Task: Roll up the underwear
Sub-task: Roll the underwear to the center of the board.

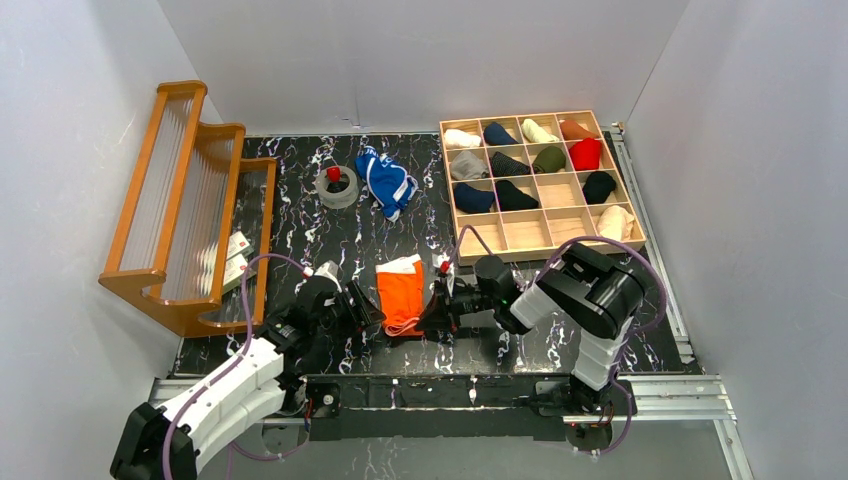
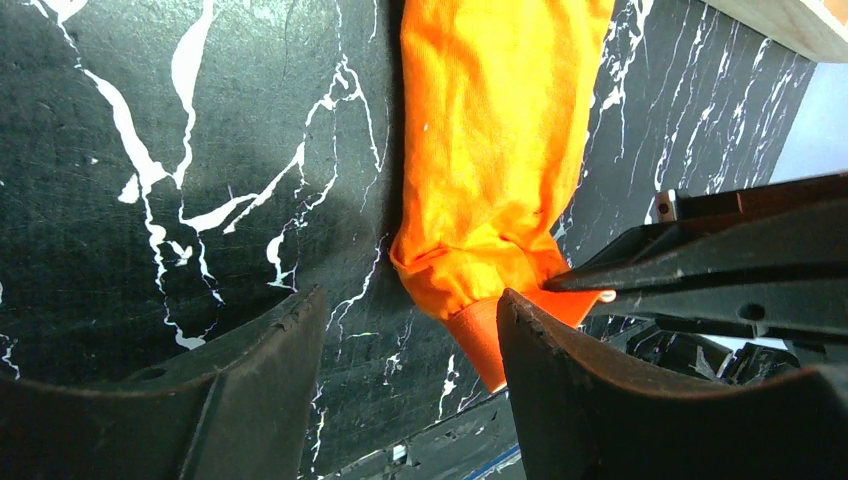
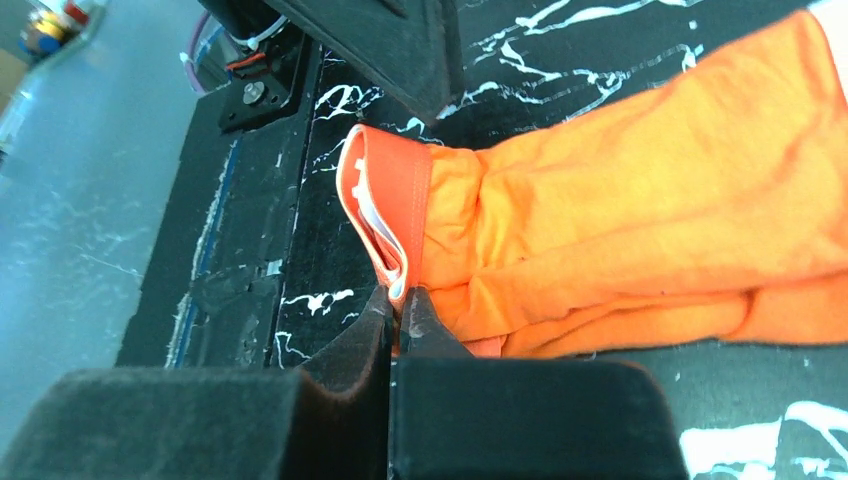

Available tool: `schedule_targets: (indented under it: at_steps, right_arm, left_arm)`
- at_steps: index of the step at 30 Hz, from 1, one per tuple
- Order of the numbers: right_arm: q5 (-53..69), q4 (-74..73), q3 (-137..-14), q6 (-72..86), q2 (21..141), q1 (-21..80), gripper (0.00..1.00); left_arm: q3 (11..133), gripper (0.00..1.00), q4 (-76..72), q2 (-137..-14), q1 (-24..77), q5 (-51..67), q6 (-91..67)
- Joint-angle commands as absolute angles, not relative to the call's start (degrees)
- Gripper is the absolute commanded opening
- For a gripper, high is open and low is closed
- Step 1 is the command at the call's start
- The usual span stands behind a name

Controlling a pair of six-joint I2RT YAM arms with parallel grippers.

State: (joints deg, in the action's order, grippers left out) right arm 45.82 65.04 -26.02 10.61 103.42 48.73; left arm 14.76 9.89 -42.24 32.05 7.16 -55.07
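Note:
The orange underwear lies folded into a long strip near the table's front edge, its waistband end toward the arms. My right gripper is shut on the waistband's corner. My left gripper stands open just left of that same end, with bare table between its fingers and the orange underwear against the right finger. The right gripper's dark fingers reach in from the right in the left wrist view. The blue underwear with white stripes lies crumpled at the back.
A wooden grid box of rolled garments stands at the back right. A wooden rack stands at the left. A grey tape roll with a red piece sits beside the blue underwear. The table's metal front rail runs close below the grippers.

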Motion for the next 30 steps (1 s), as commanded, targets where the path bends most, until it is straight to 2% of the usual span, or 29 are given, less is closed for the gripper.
schedule_targets:
  at_steps: [1,4,12,25,30]
  right_arm:
    - [50.9,69.5,-26.6,23.5,105.5,45.6,0.01]
    - [52.1,67.2,-28.1,29.0,106.8,43.8,0.01]
    - [51.4,32.5,-41.8,33.5,113.3,42.3,0.01]
    - [49.9,28.2,-39.7,36.4,111.9,41.6,0.01]
    - [50.6,12.3,-48.2,33.5,111.3,41.6,0.01]
  left_arm:
    - [16.8,0.61,10.6,-41.3,31.9,6.0,-54.1]
    - [17.1,0.61,10.4,-41.1,31.9,5.8,-54.0]
    - [15.5,0.64,5.2,-38.8,31.9,8.2,-51.9]
    - [13.1,0.69,1.7,-36.8,31.9,11.4,-47.1]
    - [11.7,0.73,-1.0,-38.7,32.5,17.7,-43.9]
